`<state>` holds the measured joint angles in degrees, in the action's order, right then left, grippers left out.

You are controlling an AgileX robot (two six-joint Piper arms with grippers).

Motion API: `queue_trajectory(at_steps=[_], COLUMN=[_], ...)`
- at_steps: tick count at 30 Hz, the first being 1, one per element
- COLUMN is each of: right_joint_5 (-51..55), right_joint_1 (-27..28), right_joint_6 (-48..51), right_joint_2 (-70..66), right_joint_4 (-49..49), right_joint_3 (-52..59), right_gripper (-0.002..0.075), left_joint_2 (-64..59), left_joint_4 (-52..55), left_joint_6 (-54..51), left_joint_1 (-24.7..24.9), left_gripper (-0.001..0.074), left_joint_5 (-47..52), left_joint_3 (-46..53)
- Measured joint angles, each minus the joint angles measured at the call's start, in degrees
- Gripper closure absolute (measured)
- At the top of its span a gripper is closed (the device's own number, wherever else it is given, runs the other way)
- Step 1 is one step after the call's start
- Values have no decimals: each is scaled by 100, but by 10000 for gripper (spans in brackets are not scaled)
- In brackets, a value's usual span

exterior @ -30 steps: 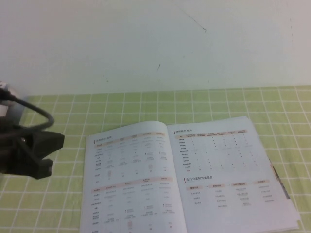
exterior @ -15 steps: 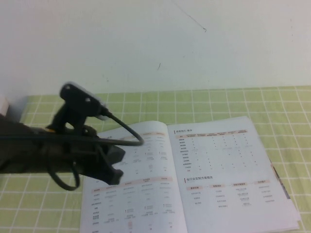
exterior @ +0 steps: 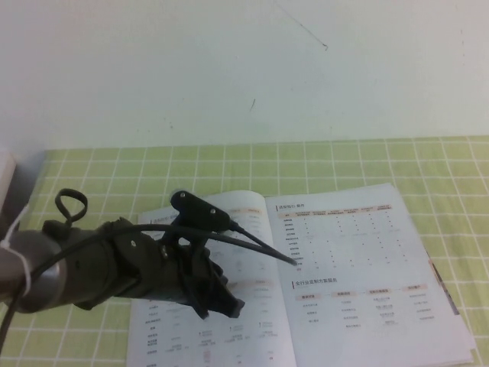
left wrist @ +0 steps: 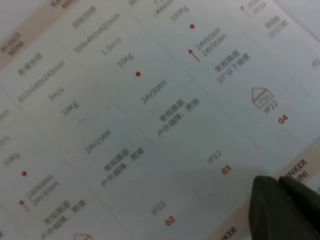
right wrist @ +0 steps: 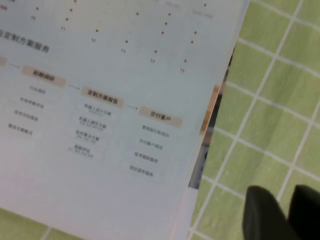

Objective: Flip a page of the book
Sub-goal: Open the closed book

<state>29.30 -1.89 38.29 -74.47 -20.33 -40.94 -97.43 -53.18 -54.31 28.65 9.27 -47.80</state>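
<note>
From the high view, the book (exterior: 336, 275) lies open on the green-checked tabletop (exterior: 451, 168), the left hand (exterior: 218, 294) low over its left-hand page (exterior: 244, 229). The left wrist view shows dark fingertips (left wrist: 285, 205) pressed narrow just above printed tables. The right wrist view shows the right hand (right wrist: 285, 212) beside the book's outer edge, fingers slightly apart, holding nothing.

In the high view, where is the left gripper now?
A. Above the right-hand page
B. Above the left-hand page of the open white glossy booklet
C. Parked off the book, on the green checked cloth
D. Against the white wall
B: in the high view the left gripper sits over the left-hand page of the open white glossy booklet; in the right wrist view the right gripper hangs over the green checked cloth beside the booklet's edge.
</note>
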Motion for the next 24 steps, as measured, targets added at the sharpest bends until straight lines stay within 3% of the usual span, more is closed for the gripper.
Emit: queue_trajectory(at_steps=[5,8,19,24], right_joint_5=[1,-22,-75,-177], right_joint_1=[0,0,0,-24], right_joint_6=[104,154,217,269], right_joint_2=[-383,-460,-474,-474], right_joint_4=[-40,-45,-170,-178], right_joint_3=[-4,-4,-13,-13], right_gripper=[431,370,348,348], left_joint_2=[-348,-388,512,279], left_joint_4=[-230,-348,-850,-883], left_joint_6=[0,-10,-188,-305], left_joint_1=[0,0,11,11], left_gripper=[738,738,738,738], left_joint_5=[55,55,757,888], left_joint_3=[0,0,-849,-1177])
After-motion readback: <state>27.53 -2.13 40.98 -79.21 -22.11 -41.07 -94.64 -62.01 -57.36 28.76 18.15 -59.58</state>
